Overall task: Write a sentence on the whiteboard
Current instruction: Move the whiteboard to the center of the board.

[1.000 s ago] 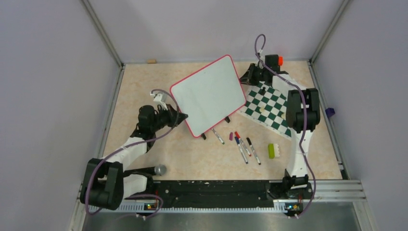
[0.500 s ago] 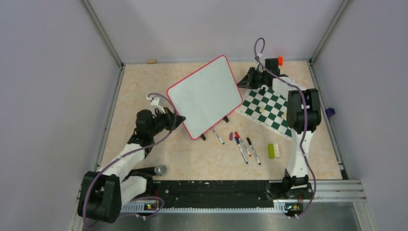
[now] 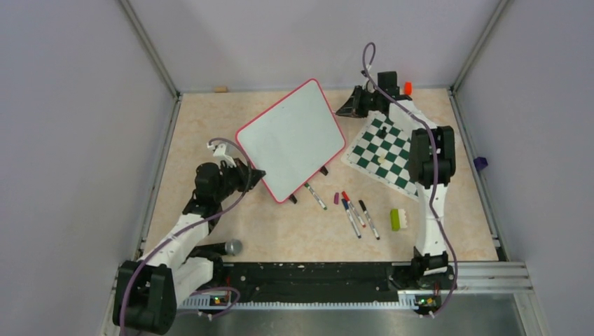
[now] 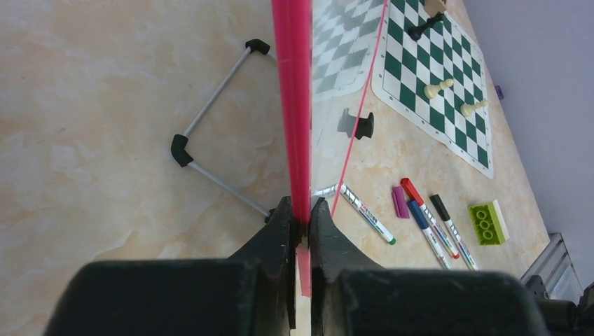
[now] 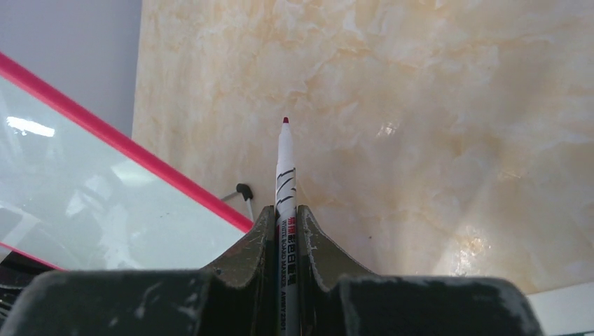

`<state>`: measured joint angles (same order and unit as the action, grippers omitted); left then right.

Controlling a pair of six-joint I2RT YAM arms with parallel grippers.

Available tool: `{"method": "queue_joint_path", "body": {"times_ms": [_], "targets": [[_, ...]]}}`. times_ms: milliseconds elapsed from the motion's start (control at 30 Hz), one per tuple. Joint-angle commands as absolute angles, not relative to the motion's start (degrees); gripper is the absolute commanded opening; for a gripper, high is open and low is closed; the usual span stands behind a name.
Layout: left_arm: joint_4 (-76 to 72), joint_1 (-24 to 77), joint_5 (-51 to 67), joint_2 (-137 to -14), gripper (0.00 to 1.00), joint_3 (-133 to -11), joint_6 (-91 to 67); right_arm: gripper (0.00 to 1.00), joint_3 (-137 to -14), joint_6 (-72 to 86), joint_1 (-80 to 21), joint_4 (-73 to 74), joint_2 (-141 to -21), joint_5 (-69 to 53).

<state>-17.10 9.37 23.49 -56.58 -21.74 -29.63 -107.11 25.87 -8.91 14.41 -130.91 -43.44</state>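
The whiteboard [image 3: 291, 140] stands tilted at the table's middle, a glossy white face with a red-pink rim [image 4: 293, 105]. No sentence shows on its face. My left gripper [image 3: 252, 176] is shut on the rim at the board's near left corner; in the left wrist view the black fingers [image 4: 280, 231] pinch the rim edge-on. My right gripper [image 3: 348, 108] is just off the board's far right edge, shut on a white marker [image 5: 285, 161] whose bare red tip points away over the table. In the right wrist view the whiteboard [image 5: 84, 189] lies left of the marker and apart from it.
A green-and-white chess mat [image 3: 385, 157] with a few pieces lies right of the board. Several capped markers [image 3: 354, 213], a purple cap [image 3: 336, 198] and a green brick [image 3: 396, 220] lie near it. A microphone [image 3: 228, 247] rests by the left base. The board's wire stand [image 4: 210, 91] rests on the table behind it.
The left gripper has drawn the whiteboard leftward and a little nearer. The right gripper with the marker has moved left along the back of the table.
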Motion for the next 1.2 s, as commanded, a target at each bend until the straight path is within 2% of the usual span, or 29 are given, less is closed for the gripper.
{"method": "queue_joint_path", "body": {"times_ms": [0, 400, 733, 1000, 1167], "targets": [[-11.83, 7.66, 12.95, -57.10, 0.00, -20.83, -26.00, 0.00, -113.96, 24.18, -9.51, 19.05, -135.66, -45.15], [-12.14, 7.47, 13.47, -64.12, 0.00, -23.50, -23.33, 0.00, -117.81, 21.33, -11.42, 22.79, -138.00, -55.08], [-12.77, 7.38, 20.42, -78.88, 0.00, -30.99, -20.63, 0.00, -104.77, 23.98, -10.06, 14.95, -128.25, -57.76], [-15.94, 7.55, 34.19, -88.23, 0.00, -37.64, -15.98, 0.00, -93.41, 27.65, -8.09, 6.07, -120.56, -58.50], [-15.66, 9.77, 36.19, -93.01, 0.00, -41.98, -14.86, 0.00, -87.84, 28.35, -6.15, 3.88, -116.32, -57.58]]}}
